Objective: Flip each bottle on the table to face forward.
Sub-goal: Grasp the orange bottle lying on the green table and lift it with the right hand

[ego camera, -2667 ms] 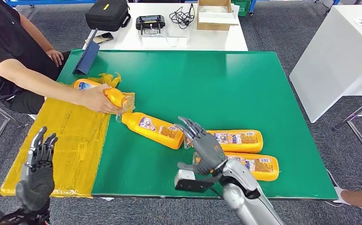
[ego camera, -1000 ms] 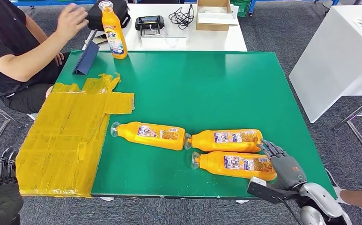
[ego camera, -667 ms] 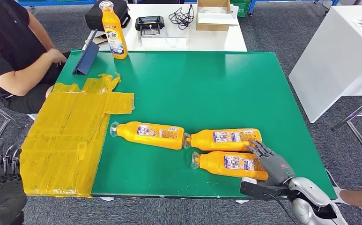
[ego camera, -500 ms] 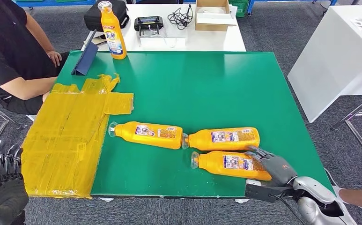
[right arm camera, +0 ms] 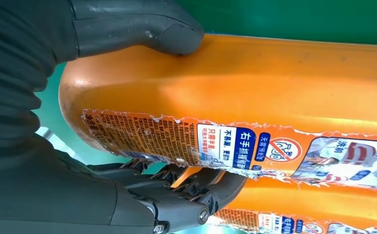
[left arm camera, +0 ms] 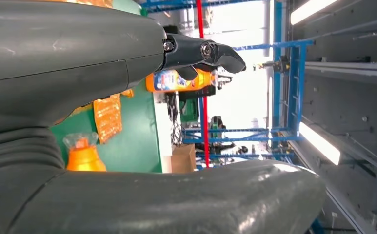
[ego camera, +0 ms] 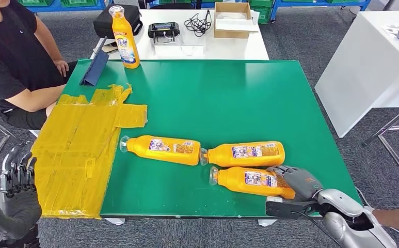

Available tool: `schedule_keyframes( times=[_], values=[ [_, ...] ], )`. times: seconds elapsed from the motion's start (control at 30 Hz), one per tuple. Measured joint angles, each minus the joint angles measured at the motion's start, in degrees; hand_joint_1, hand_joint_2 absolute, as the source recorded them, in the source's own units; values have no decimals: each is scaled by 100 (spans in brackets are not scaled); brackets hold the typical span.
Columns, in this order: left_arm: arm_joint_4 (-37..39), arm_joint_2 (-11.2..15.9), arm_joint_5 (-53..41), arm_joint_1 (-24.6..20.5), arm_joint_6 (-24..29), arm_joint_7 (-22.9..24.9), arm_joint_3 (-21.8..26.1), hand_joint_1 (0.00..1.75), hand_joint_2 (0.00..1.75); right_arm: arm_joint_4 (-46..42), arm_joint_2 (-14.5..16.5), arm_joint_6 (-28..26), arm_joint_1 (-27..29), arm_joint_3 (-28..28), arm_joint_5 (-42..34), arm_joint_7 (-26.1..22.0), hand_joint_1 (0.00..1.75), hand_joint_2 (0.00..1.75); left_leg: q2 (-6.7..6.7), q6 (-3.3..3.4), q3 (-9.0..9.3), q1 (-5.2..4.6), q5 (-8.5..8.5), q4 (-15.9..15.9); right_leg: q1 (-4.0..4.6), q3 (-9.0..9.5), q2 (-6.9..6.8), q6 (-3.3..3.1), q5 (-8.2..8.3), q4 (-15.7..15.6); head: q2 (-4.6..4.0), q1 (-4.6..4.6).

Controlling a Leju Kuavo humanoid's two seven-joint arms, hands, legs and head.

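Three smooth orange plastic bottles lie flat on green desk (ego camera: 249, 93). Right robot hand (ego camera: 299, 182) grasps base of the nearest bottle (ego camera: 250, 181), thumb on one side, fingers on other. Left robot hand (ego camera: 15, 199) released, fingers apart, beside desk

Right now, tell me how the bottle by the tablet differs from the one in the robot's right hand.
The far bottle stands upright, free, its front label showing. The near bottle lies on its side, back label up, with the right hand gripping its base. Both are orange.
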Motion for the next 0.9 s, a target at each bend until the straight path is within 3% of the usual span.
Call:
schedule_keyframes(
  times=[0.13,0.3,0.53,0.9],
  values=[
    [87,48,4,-10,142,1,-160,0,0,302,156,-305,-48,88,-54,-13,175,175,26,3,100,11,-49,-6,14,53,24,-9,-34,-5,0,2],
    [276,213,86,-58,322,2,-486,0,0,910,682,-816,-30,-189,-1154,-769,175,175,60,16,170,22,-84,-7,19,159,56,-15,-49,-2,0,3],
    [378,345,118,-93,399,2,-728,0,0,923,1124,-616,56,-639,-1965,-1140,175,175,59,-3,138,32,-59,-5,27,128,67,-21,-42,6,0,0],
    [453,390,132,-89,413,2,-817,0,0,887,1434,-593,214,-842,-2083,-1304,175,175,58,-5,78,29,-59,-6,24,75,63,-21,-43,4,0,1]
  ],
)
